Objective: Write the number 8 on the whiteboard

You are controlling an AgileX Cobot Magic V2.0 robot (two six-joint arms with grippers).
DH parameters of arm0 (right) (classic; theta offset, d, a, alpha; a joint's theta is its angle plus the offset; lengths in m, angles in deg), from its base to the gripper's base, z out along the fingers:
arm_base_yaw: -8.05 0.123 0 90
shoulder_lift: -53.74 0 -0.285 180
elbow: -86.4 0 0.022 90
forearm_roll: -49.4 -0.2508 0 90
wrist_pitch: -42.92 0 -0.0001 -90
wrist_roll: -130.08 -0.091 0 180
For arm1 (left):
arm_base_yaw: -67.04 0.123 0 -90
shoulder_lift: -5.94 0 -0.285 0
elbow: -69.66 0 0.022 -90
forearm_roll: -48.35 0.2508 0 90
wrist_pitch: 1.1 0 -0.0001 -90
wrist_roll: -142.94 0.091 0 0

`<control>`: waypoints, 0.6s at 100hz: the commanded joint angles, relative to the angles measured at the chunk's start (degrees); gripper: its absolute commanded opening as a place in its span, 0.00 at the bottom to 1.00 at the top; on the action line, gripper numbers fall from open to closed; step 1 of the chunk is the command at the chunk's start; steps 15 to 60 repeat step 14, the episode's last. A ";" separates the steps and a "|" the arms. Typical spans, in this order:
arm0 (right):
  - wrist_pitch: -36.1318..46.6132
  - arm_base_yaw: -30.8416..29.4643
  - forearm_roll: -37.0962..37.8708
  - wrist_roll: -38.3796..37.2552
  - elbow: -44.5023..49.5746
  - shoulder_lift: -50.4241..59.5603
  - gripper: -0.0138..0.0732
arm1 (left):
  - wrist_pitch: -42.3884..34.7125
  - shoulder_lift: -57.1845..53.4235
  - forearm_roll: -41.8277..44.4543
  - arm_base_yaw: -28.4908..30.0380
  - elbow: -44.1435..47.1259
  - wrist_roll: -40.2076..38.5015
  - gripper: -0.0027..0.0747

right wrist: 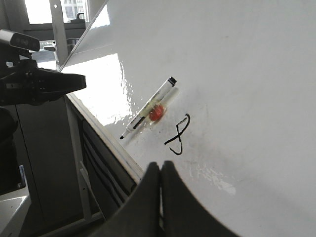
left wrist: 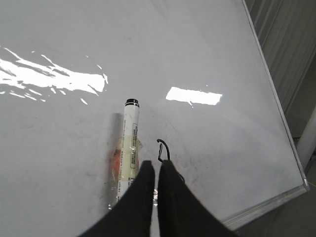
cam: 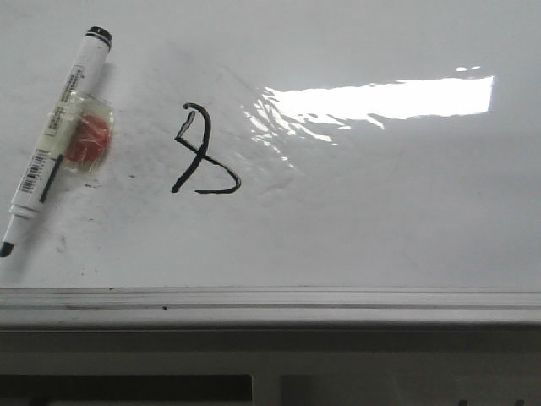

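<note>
The whiteboard (cam: 380, 228) fills the front view, glossy white with a glare patch (cam: 380, 97). The number 8 (cam: 196, 150) is drawn in black left of centre, with a narrow top loop and an open curved bottom. A white marker (cam: 59, 127) with a red piece taped to it (cam: 89, 139) lies on the board left of the figure, tip uncapped. Neither gripper shows in the front view. My left gripper (left wrist: 157, 165) is shut and empty, held back off the board's near edge on the marker's side. My right gripper (right wrist: 161, 165) is shut and empty near the board's edge, short of the 8 (right wrist: 178, 136).
A grey metal ledge (cam: 270, 304) runs along the board's near edge, with a dark frame below it. In the right wrist view the marker (right wrist: 150, 111) lies beside the figure, and a dark arm part with a camera (right wrist: 39, 84) hangs beyond the board's edge.
</note>
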 commanded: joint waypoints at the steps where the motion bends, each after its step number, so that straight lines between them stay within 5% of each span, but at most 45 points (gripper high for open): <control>1: 4.68 0.02 0.80 0.08 -1.35 -0.53 0.09 | -4.05 -0.69 0.16 0.93 0.64 -0.15 0.01; 14: 4.68 0.02 0.80 0.08 -1.35 -0.53 0.09 | -4.05 -4.02 0.16 5.36 1.29 -0.15 0.01; 60: 4.68 0.02 0.80 0.08 -1.35 -0.53 0.09 | -4.05 -4.02 0.16 5.36 1.29 -0.15 0.01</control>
